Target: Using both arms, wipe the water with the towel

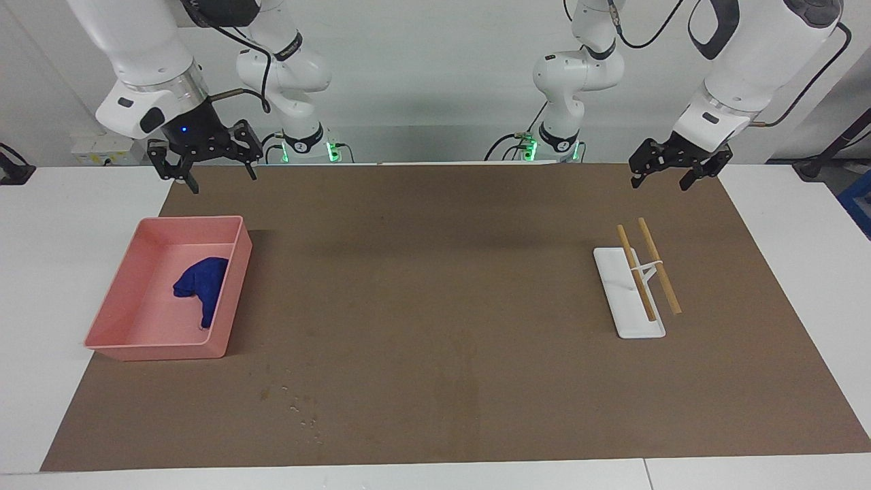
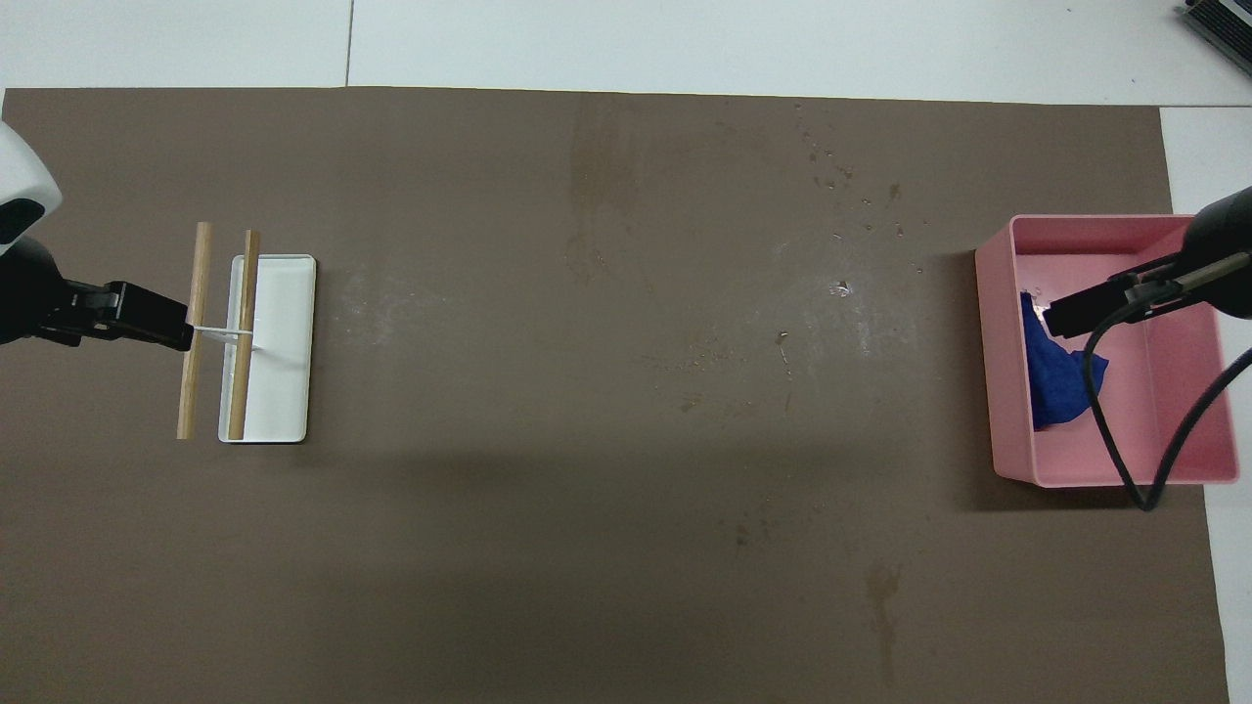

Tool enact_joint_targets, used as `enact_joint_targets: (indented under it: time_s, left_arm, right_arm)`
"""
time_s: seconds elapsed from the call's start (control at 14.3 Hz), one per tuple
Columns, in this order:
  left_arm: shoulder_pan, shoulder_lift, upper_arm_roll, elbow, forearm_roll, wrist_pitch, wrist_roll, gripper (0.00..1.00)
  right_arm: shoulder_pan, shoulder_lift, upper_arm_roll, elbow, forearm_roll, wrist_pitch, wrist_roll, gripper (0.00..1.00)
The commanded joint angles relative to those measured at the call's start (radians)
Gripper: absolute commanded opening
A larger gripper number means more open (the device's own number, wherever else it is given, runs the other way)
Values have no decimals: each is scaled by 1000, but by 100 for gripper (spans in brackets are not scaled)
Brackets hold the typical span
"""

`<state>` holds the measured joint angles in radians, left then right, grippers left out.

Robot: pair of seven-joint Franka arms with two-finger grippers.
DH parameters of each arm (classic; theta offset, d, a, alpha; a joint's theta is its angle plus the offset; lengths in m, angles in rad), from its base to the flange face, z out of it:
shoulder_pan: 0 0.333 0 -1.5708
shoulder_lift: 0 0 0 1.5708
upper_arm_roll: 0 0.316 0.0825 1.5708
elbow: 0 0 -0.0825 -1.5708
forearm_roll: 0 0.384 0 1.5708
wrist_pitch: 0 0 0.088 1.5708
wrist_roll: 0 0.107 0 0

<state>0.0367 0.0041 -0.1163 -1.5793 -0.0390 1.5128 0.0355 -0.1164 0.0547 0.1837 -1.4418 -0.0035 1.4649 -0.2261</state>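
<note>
The royal-blue towel [image 1: 203,284] lies crumpled in a pink bin [image 1: 155,351] toward the right arm's end of the table; it also shows in the overhead view [image 2: 1054,383]. The water [image 1: 299,405] is a scatter of small droplets and darker stains on the brown mat, farther from the robots than the bin, and glints in the overhead view [image 2: 839,196]. My right gripper [image 1: 222,178] hangs open and empty over the mat beside the bin's near rim; in the overhead view [image 2: 1064,315] it covers part of the bin. My left gripper [image 1: 660,184] is open and empty, raised over the mat, and shows in the overhead view [image 2: 164,329].
A white rack [image 1: 627,299] with two wooden rods stands toward the left arm's end, also in the overhead view [image 2: 282,342]. The brown mat [image 1: 435,286] covers most of the white table. The pink bin's wall shows in the overhead view [image 2: 1000,391].
</note>
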Motion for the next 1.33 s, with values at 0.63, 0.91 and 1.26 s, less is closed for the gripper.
enact_joint_targets:
  time_s: [0.63, 0.91, 1.26]
  left_arm:
    - [12, -30, -8, -34, 16, 0, 6, 100]
    - [12, -30, -8, -34, 16, 0, 6, 100]
    - [12, -30, -8, -34, 16, 0, 6, 100]
  right_arm:
    - [150, -99, -158, -141, 2, -20, -7, 100]
    - [149, -102, -199, -151, 2, 32, -24, 100]
    - [149, -99, -228, -152, 2, 75, -39, 100]
